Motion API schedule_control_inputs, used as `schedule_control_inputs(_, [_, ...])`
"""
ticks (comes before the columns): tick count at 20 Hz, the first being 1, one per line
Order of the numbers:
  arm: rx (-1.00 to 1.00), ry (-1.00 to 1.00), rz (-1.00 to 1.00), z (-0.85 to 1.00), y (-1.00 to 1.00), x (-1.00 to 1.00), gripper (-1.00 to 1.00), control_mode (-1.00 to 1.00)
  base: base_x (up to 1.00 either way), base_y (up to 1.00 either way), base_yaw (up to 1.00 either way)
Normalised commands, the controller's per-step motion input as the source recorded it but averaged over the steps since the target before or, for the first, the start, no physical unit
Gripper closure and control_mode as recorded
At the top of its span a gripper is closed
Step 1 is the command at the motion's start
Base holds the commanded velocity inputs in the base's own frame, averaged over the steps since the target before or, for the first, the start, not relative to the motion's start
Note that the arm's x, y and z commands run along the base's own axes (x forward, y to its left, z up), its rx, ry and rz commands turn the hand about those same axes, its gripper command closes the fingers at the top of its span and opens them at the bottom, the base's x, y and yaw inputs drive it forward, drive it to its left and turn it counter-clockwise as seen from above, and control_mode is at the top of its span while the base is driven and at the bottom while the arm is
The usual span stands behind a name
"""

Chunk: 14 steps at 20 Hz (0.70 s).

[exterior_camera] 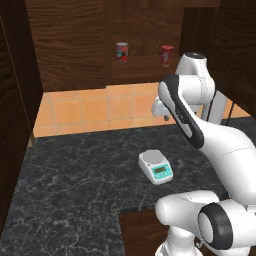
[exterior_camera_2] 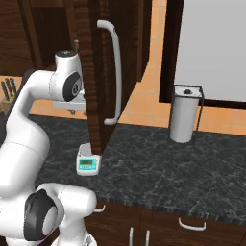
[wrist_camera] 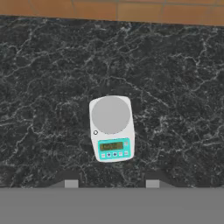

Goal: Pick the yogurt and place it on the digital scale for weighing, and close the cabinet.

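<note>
Scale first: we see the digital scale point(wrist_camera: 111, 128) on the dark counter point(exterior_camera: 65, 170) below our gripper point(wrist_camera: 111, 183), jaws wide and holding nothing. Farther back, the yogurt point(exterior_camera: 167, 55) stands inside the cabinet point(exterior_camera_2: 103, 72), whose door hangs open.

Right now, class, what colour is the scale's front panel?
Teal, on the white scale; the hand view shows it best.

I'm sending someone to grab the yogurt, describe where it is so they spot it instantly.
Look inside the open dark wood cabinet above the orange tiles. Two items stand on its shelf: the yogurt is the right one, a red tapering cup, unlike the can to its left.
</note>
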Motion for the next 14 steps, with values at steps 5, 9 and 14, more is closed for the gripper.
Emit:
schedule_control_inputs(5, [0.0, -0.15, 0.0, 0.02, 0.0, -0.43, -1.0, -1.0, 0.0, 0.0, 0.0])
schedule_control_inputs(9, [0.0, -0.41, 0.0, 0.2, 0.0, -0.59, -1.0, -1.0, 0.0, 0.0, 0.0])
schedule_control_inputs(14, [0.0, -0.32, 0.0, 0.4, 0.0, -0.28, -1.0, -1.0, 0.0, 0.0, 0.0])
